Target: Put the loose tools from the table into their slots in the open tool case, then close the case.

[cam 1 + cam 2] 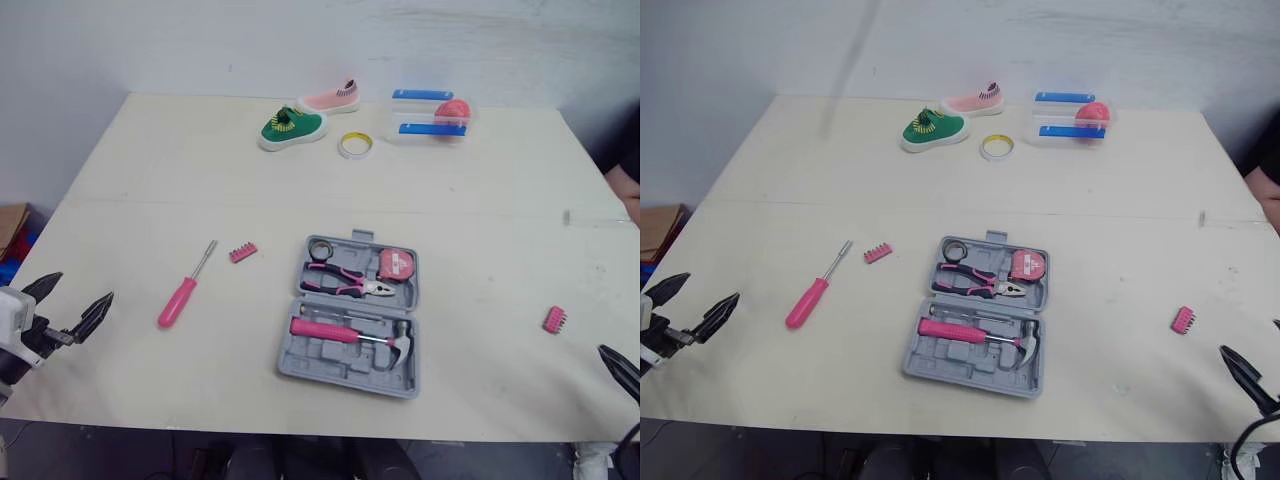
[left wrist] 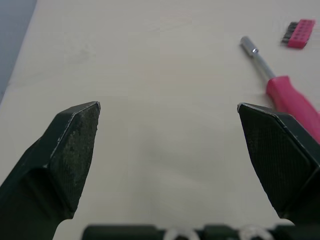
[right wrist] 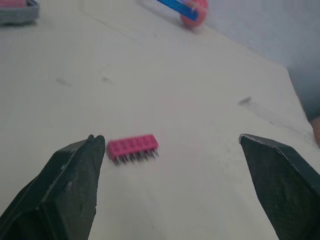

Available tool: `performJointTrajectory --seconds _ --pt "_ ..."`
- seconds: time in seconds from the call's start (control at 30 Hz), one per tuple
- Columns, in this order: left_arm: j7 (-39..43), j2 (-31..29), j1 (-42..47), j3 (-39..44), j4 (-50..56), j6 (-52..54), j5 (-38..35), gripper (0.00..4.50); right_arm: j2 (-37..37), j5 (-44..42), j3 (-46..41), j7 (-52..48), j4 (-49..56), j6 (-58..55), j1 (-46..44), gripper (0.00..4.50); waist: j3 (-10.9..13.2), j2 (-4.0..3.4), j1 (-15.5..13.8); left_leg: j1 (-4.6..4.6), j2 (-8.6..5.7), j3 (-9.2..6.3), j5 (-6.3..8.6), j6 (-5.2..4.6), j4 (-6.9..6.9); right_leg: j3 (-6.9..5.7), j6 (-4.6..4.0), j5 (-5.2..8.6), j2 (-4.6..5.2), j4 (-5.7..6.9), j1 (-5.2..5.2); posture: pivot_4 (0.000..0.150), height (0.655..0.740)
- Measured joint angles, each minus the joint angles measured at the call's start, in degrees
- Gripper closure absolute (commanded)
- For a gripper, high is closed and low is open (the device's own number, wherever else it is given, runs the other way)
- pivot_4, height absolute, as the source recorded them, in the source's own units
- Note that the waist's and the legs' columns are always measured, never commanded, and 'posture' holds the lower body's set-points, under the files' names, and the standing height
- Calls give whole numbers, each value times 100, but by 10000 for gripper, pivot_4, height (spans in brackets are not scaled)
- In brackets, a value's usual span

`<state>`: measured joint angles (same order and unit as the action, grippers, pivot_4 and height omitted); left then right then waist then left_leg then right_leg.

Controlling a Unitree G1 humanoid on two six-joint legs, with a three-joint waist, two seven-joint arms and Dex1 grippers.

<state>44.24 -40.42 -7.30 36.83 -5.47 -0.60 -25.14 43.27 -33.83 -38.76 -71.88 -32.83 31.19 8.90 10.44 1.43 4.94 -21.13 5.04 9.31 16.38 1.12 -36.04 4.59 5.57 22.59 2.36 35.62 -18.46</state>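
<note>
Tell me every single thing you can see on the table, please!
table: 1, cream, under everything
tool case: 1, grey, open, near the front middle
hammer: 1, pink handle, in the case
pliers: 1, pink and black, in the case
tape measure: 1, pink, in the case
screwdriver: 1, pink handle, loose, left of the case
bit strip: 1, pink, between screwdriver and case
second bit strip: 1, pink, right of the case
green shoe: 1, far side
pink shoe: 1, behind the green one
tape roll: 1, pale ring, beside the shoes
clear box: 1, blue strips, far right
left pincer: 1, black, open
right pincer: 1, black, open
</note>
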Motion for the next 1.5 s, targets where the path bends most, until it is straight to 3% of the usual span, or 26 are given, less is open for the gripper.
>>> performJointTrajectory --seconds 0.13,0.3,0.53,0.77,1.03,1.5 --pt "285 -138 484 -656 684 412 -172 559 -48 -200 562 -91 1194 -673 -389 0 3 -4 -26 -3 -3 -4 -17 -1 -1 -4 14 -8 -1 10 -3 1500 7400" --pt "728 -536 1005 -1405 762 614 -18 559 -210 -208 1063 -46 2098 -1196 -490 0 6 -8 -90 -14 -1 -9 -32 -15 5 -9 5 -3 -10 2 -12 1500 7400" --pt "871 -529 2657 -2426 -949 635 708 559 -348 -297 1674 -187 3103 -1763 -477 0 11 -14 -173 -13 -1 15 -34 -23 -15 -19 11 -3 -18 26 -26 1500 7400" --pt "1117 -161 3431 -3137 -1569 567 1052 559 -516 -280 1791 -44 3410 -1873 -360 0 17 -4 -187 -22 8 29 -38 -24 -26 -22 16 -3 -25 36 -44 1500 7400" --pt "1034 52 4092 -3489 -2357 545 1463 559 -603 -266 1778 19 3561 -1871 -85 0 17 -4 -167 -14 39 55 -38 -18 -53 14 22 -6 -79 55 -50 1500 7400" --pt "920 503 4938 -3883 -3675 260 2102 559 -673 -267 1770 103 3718 -1860 86 0 23 6 -172 -41 56 72 -39 -13 -112 41 22 -6 -83 140 -107 1500 7400"
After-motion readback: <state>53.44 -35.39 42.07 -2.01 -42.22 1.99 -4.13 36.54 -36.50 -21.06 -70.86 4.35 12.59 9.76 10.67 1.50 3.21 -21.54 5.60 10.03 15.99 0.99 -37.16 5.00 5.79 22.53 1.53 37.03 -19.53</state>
